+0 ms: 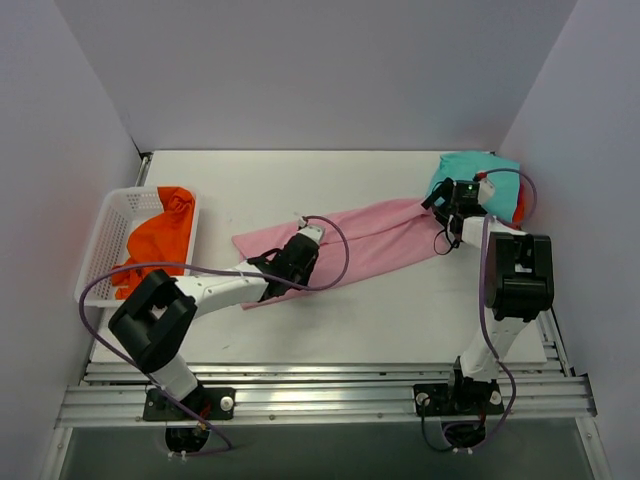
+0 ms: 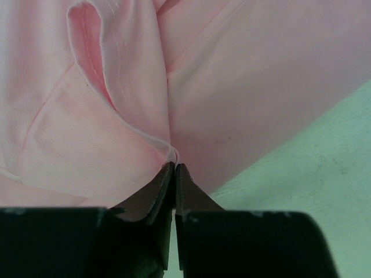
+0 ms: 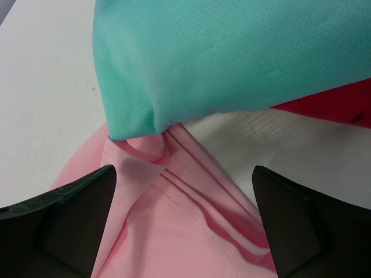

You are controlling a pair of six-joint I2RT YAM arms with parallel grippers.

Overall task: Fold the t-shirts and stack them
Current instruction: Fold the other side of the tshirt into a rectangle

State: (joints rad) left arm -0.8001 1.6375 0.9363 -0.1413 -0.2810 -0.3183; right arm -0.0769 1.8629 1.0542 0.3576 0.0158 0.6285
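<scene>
White table [image 1: 400, 320] w/ pink tee [image 1: 380, 235] stretched across the middle, L to R. White basket [image 1: 105, 235] at L edge holds orange tee [image 1: 160, 240]. In far R corner, teal tee [image 1: 480, 170] sits on red tee [image 1: 518, 205], its edge over the pink one's R end. L gripper [image 2: 174, 168] pinches a pink fold. R gripper [image 3: 185, 168] has jaws wide apart above that R end.

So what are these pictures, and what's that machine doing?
It is a robot with two arms on a white table. One picture looks down from above; the other two come from small cameras on each wrist. A pink shirt lies spread in the middle. The left hand is pinching a fold of it. The right hand is open over its other end, beside a teal shirt lying on a red shirt. An orange shirt sits in a white basket.
</scene>
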